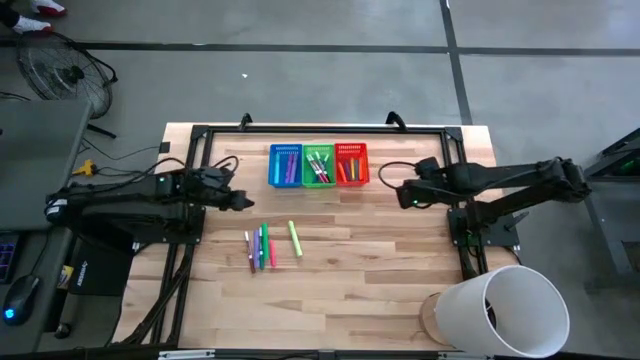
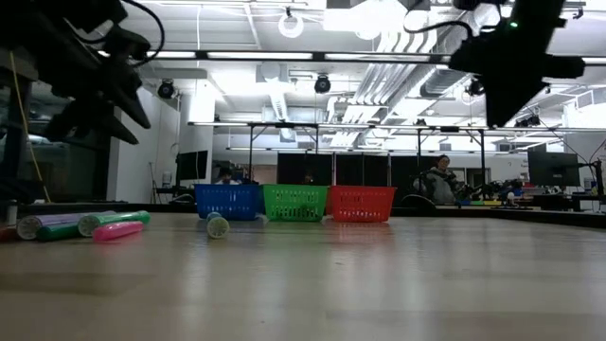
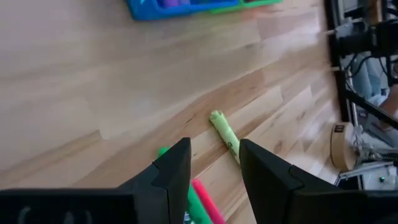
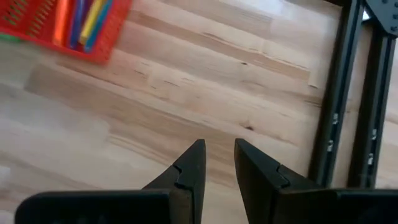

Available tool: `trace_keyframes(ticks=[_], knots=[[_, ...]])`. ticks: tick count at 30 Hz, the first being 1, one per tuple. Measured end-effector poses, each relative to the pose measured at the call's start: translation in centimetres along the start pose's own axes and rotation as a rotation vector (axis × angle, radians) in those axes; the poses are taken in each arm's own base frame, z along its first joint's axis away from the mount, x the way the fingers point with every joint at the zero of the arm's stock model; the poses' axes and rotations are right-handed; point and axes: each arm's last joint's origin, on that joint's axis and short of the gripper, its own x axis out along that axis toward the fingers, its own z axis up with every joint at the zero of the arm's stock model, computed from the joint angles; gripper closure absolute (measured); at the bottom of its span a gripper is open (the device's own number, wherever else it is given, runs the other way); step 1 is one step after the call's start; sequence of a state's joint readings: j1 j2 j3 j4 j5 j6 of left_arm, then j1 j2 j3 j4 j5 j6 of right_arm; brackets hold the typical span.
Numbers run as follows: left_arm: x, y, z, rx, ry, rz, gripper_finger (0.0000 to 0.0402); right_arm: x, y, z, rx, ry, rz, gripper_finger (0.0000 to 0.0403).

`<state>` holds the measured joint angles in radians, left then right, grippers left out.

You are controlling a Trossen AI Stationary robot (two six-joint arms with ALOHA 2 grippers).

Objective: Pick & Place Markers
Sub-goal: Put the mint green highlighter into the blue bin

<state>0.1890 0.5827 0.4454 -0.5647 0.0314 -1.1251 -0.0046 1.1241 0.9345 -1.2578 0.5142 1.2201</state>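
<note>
Several loose markers [image 1: 260, 247] lie flat on the wooden table, with a yellow-green marker [image 1: 295, 238] just to their right. In the left wrist view the yellow-green marker [image 3: 225, 134] lies beyond my fingers, and green and pink ones [image 3: 202, 199] lie below them. My left gripper [image 1: 245, 203] hovers open above and close to the left end of this group, holding nothing. My right gripper [image 1: 400, 195] hangs in the air right of the red basket [image 1: 352, 165], its fingers [image 4: 193, 165] slightly apart and empty. The blue [image 1: 285, 165], green [image 1: 319, 165] and red baskets hold more markers.
A black frame [image 1: 320, 130] runs around the table's far part and down both sides. A white cylinder [image 1: 510, 310] stands at the near right corner. Bare wood lies between the baskets and the loose markers. People sit in the room behind [image 2: 440, 180].
</note>
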Motion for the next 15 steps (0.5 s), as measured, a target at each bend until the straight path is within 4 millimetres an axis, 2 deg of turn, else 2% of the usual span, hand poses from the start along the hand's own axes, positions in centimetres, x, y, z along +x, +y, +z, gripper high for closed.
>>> trace_keyframes(ticks=[8,15], knots=[[4.4,-1.6,-0.3,-0.174,0.094,0.098,0.0266,1.4,-3.4,-1.6,-0.104,-0.02,0.053,0.033],[6.9,-6.5,-0.9,-0.193,0.099,0.172,0.0266,2.4,-5.5,-2.8,-0.169,-0.014,0.107,0.033]])
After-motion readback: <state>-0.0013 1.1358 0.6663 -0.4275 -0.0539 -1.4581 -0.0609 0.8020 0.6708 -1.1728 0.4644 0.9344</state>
